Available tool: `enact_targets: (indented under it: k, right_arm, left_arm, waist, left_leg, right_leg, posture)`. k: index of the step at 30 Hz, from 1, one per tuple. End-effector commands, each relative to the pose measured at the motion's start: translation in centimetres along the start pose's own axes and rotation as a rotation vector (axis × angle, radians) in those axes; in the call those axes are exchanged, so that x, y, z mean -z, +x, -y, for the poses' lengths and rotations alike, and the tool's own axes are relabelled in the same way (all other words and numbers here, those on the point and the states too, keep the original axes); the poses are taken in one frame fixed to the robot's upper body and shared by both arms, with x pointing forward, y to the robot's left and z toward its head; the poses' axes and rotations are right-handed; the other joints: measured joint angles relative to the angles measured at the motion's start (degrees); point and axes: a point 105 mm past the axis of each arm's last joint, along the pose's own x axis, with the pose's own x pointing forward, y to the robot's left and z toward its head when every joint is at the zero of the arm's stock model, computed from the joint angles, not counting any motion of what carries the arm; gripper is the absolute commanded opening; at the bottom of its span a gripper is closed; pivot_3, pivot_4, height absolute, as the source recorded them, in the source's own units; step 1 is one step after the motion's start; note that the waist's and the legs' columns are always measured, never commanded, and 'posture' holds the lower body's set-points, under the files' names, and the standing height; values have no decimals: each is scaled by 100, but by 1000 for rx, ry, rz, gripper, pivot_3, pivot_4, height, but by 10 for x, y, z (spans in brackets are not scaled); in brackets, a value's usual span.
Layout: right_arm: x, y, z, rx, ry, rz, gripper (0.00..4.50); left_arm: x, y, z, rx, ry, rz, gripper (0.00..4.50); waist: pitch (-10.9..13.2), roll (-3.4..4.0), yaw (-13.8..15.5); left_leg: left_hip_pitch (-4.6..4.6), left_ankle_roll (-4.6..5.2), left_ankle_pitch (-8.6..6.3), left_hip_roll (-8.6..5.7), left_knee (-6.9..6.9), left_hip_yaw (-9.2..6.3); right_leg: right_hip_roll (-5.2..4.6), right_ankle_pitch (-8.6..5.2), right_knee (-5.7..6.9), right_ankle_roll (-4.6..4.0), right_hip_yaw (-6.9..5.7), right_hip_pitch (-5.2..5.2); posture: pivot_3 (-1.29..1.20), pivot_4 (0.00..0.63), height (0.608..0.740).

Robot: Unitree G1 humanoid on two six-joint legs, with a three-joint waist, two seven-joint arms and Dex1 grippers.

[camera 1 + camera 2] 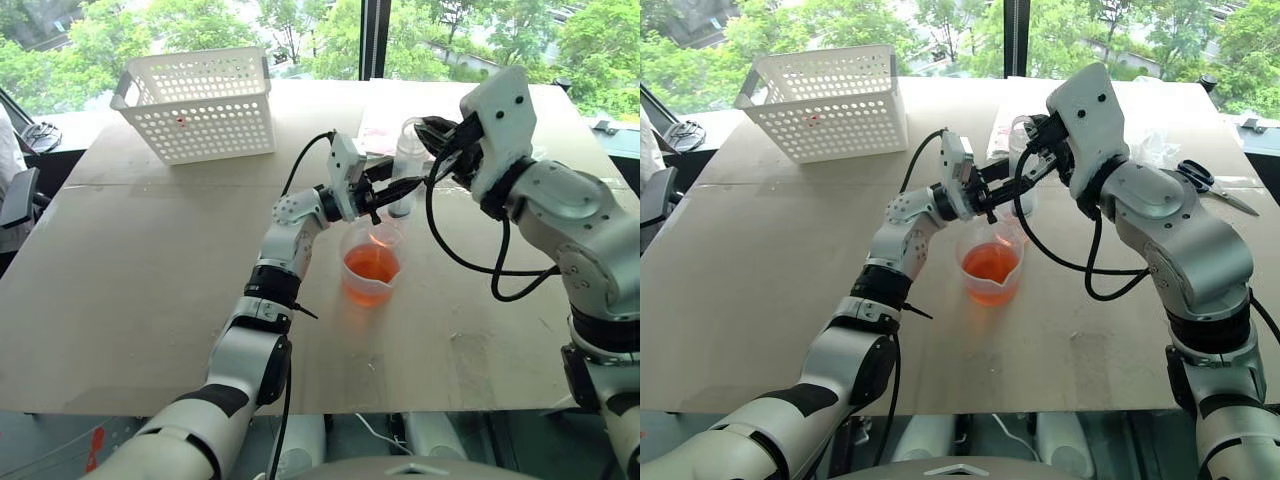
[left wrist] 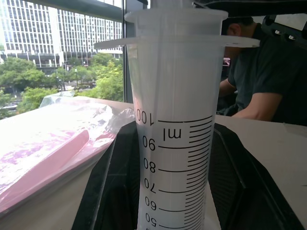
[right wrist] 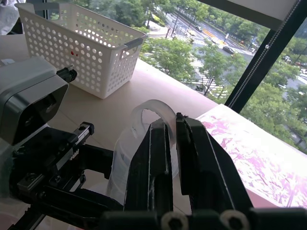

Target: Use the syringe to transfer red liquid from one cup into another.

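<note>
Drawing step: left gripper [image 1: 992, 192] jaws clamp the large clear graduated plastic syringe [image 2: 175, 124] upright just behind the red-filled beaker [image 1: 371, 270]; right gripper [image 3: 173, 143] jaws clenched at its plunger top; next, pull upward.

orange-red liquid [image 1: 371, 266], white perforated basket [image 1: 200, 105]

Left arm reaches forward from lower left, forearm angled up and inward, wrist bent so the left gripper [image 1: 392, 190] points toward the robot's right, slightly above level. Its jaws are clamped on the syringe [image 2: 175, 120], holding the barrel upright between the two black fingers [image 2: 103, 191]. Right arm comes in from the right, elbow raised, wrist cocked, right gripper [image 1: 1038, 135] pointing leftward and about level. Its jaws are closed together at the syringe's flanged top.
</note>
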Motion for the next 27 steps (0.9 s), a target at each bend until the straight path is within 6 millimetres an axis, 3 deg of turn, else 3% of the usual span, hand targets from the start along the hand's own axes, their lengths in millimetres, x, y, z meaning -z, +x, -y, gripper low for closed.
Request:
enact_targets:
  k: [1,3,5,7,10,17,21,27]
  right_arm:
    - [4,-1,-25,-178,37,25,384]
    - [0,-5,-17,-168,10,47,1121]
    - [-6,-9,-7,-152,7,90,2180]
    - [-16,-19,6,-136,55,160,3140]
    - [-17,-37,9,-182,72,191,4410]
    - [-26,-76,-5,-329,70,264,4463]
    - [-14,-90,-11,-369,71,217,4463]
    - [7,-117,-37,-537,95,135,4463]
  left_arm:
    - [-56,12,-1,16,115,159,1319]
    - [-60,10,-3,4,110,166,1319]
    - [-67,9,-7,-17,93,185,1319]
    - [-77,8,-10,-43,78,211,1319]
    - [-95,6,-16,-81,46,250,1319]
    - [-133,-6,-42,-264,-161,278,1319]
    - [-126,-23,-52,-378,-319,26,1319]
    - [-112,-102,-55,-470,-598,-358,1319]
  waist:
    - [0,0,7]
    - [0,0,3]
    - [0,0,3]
    - [1,-1,14]
    - [0,0,33]
    - [1,-1,7]
    - [1,-1,-23]
    - [3,-3,-64]
  left_leg:
    - [0,0,0,0,0,0]
    - [-1,0,0,0,1,-1]
    - [1,0,0,0,1,-3]
    - [1,0,0,0,1,-4]
    - [-4,0,0,1,10,-8]
    - [4,0,0,2,11,-24]
    - [18,0,0,4,12,-28]
    - [60,-1,-1,4,10,-17]
  right_leg:
    - [0,0,0,0,0,0]
    - [0,0,0,0,0,0]
    - [0,0,0,0,0,1]
    - [0,0,2,0,0,1]
    - [-1,0,-1,0,-11,8]
    - [-1,1,2,2,-7,12]
    - [3,0,16,3,1,13]
    - [6,-3,33,3,13,38]
  posture:
    - [0,150,740]
    - [0,150,740]
    - [0,150,740]
    - [0,150,740]
    - [0,150,740]
    - [0,150,740]
    - [0,150,740]
    - [0,150,740]
